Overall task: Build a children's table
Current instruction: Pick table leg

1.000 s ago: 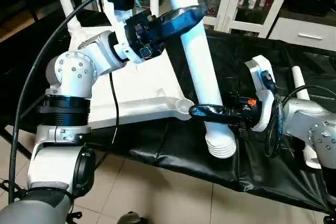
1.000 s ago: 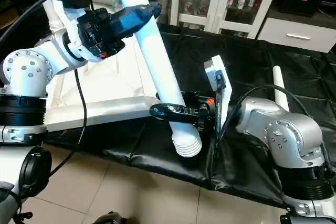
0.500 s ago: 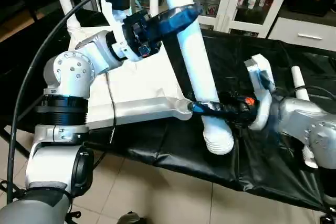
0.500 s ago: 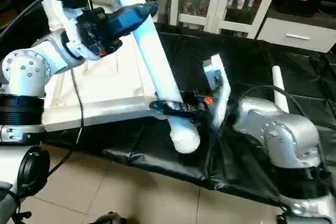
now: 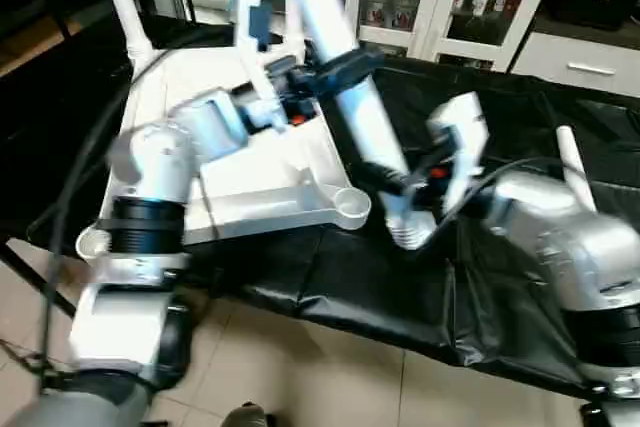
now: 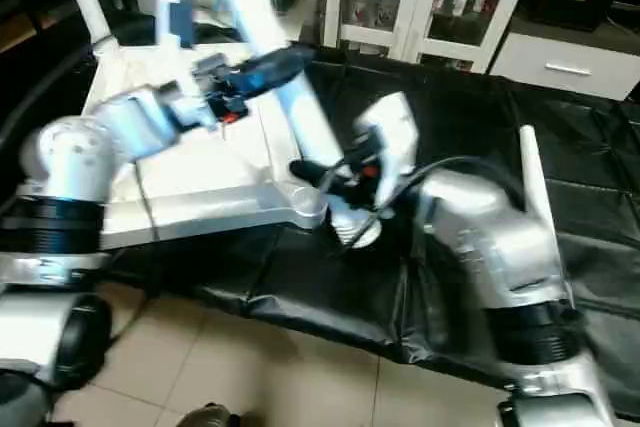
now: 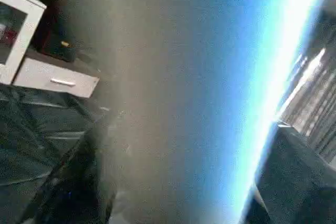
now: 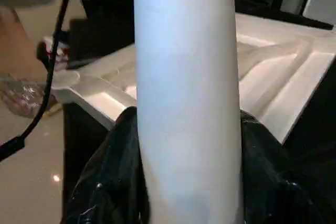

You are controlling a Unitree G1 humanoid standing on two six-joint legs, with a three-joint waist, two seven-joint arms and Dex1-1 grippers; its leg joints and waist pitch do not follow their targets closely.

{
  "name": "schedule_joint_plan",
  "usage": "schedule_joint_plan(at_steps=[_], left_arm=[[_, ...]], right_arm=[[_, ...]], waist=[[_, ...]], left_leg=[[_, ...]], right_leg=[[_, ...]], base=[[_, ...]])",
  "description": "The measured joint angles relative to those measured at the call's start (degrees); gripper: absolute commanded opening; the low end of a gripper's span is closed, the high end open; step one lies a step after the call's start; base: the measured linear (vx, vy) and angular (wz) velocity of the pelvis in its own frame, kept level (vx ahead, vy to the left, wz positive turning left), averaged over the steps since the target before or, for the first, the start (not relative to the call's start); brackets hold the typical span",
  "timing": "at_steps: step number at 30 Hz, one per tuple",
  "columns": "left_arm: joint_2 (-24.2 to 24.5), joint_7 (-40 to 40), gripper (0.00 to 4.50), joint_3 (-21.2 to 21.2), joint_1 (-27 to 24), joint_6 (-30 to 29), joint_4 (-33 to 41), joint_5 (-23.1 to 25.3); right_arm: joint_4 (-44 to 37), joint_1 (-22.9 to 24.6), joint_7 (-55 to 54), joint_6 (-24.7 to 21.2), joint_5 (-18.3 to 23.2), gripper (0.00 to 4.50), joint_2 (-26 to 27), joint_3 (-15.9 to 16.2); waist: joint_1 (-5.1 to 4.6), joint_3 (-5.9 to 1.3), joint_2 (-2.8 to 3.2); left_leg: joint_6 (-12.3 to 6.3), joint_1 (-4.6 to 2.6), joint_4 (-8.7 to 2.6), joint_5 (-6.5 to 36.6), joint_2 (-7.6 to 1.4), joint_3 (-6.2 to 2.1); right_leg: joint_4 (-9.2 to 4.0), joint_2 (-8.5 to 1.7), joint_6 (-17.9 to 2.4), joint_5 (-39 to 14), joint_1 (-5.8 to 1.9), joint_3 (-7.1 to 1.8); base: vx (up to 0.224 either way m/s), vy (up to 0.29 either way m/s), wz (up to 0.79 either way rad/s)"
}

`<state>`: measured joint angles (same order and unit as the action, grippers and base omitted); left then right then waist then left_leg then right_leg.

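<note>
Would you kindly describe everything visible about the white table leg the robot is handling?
The leg is a long, smooth white tube that looks like plastic, with ridged threads at its lower end. It stands tilted, its top leaning away toward the upper left. The threaded end hangs over the black cloth, just right of the tabletop's round corner socket, not in it. The right gripper clasps it just above the threads; the left gripper sits around it higher up.

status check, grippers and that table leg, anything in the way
Right gripper clamped on leg near its threaded end. Left gripper around the leg higher up, grip unclear. Threaded end beside tabletop's corner socket, not in. Nothing blocking.
</note>
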<state>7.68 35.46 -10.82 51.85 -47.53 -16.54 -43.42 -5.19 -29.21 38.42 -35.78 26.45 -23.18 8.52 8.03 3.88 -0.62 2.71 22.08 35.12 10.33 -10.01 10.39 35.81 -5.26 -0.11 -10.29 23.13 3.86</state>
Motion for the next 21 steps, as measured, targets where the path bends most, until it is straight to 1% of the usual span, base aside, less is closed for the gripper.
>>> schedule_joint_plan(at_steps=[4,8,10,12,13,16,17,18,21], left_arm=[[-1.43,-4.48,3.98,-2.46,0.31,-0.59,0.16,-1.9],[-2.41,-10.1,3.98,-4.55,2.09,-1.52,0.05,-1.95],[-2.67,-11.46,3.98,-5.18,2.74,-1.85,0.06,-1.96],[-2.96,-12.76,3.7,-5.18,2.78,-2.45,0.07,-1.87],[-3.11,-13.27,3.63,-5.16,2.78,-2.74,0.09,-1.86],[-3.21,-15.07,3.61,-5.06,2.75,-3.85,0.33,-1.82],[-3.22,-15.69,3.5,-5.06,2.73,-3.97,0.55,-1.82],[-3.24,-16.05,3.25,-5.07,2.73,-3.97,0.6,-1.81],[-3.61,-17.39,3.12,-5.16,2.73,-4.52,0.67,-1.83]], right_arm=[[1.5,-0.33,-1.15,1.36,-2.18,1.84,0.41,0.9],[2.3,-1.04,-2.34,2.52,-3.33,1.84,1.42,0.91],[2.7,-1.73,-2.84,2.79,-3.8,1.84,1.86,0.91],[2.97,-1.98,-3.27,2.96,-4.05,1.84,2.26,0.86],[3.1,-1.97,-3.39,3.03,-4.18,1.84,2.46,0.86],[3.2,-1.96,-4.31,3.96,-4.54,1.84,3.07,0.84],[3.2,-1.96,-4.38,4.07,-4.67,1.84,3.19,0.78],[3.21,-1.96,-4.38,4.1,-4.74,1.84,3.29,0.78],[3.32,-1.96,-4.4,4.65,-4.87,1.84,3.64,0.78]], waist=[[-0.03,0.0,-0.24],[-0.07,-0.01,-0.35],[-0.09,-0.03,-0.39],[-0.05,-0.02,-0.41],[-0.05,-0.01,-0.42],[-0.09,-0.01,-0.42],[-0.09,-0.01,-0.42],[-0.1,-0.01,-0.42],[-0.07,-0.01,-0.43]], left_leg=[[0.0,-0.01,0.0,0.0,0.0,0.0],[0.0,0.0,0.0,0.0,0.0,0.0],[0.0,0.0,0.0,0.0,0.0,0.0],[0.0,0.0,0.0,0.0,0.0,0.0],[0.0,0.01,0.0,0.0,0.0,0.0],[0.0,0.01,0.0,0.0,0.0,0.0],[0.0,0.01,0.0,0.0,0.0,0.0],[0.0,0.01,0.0,0.0,0.0,0.0],[-0.01,0.01,0.0,0.0,0.0,0.0]], right_leg=[[0.02,0.0,0.0,0.0,0.0,0.0],[0.0,0.0,0.0,0.0,0.0,-0.01],[0.0,0.0,0.0,0.0,0.0,-0.01],[-0.02,0.0,0.0,0.0,0.0,0.0],[-0.02,0.0,0.0,0.0,0.0,0.0],[-0.02,0.0,0.0,0.0,0.0,0.0],[-0.02,0.0,0.0,0.0,0.0,0.0],[-0.02,0.01,0.0,0.0,0.0,0.0],[-0.02,0.0,0.0,0.0,0.0,-0.01]], base=[[0.0,0.0,0.0],[0.0,0.0,0.0],[0.0,0.0,0.0],[0.0,0.0,0.0],[0.0,0.0,0.0],[0.0,0.0,0.0],[0.0,0.0,0.0],[0.0,0.0,0.0],[0.0,0.0,0.0]])
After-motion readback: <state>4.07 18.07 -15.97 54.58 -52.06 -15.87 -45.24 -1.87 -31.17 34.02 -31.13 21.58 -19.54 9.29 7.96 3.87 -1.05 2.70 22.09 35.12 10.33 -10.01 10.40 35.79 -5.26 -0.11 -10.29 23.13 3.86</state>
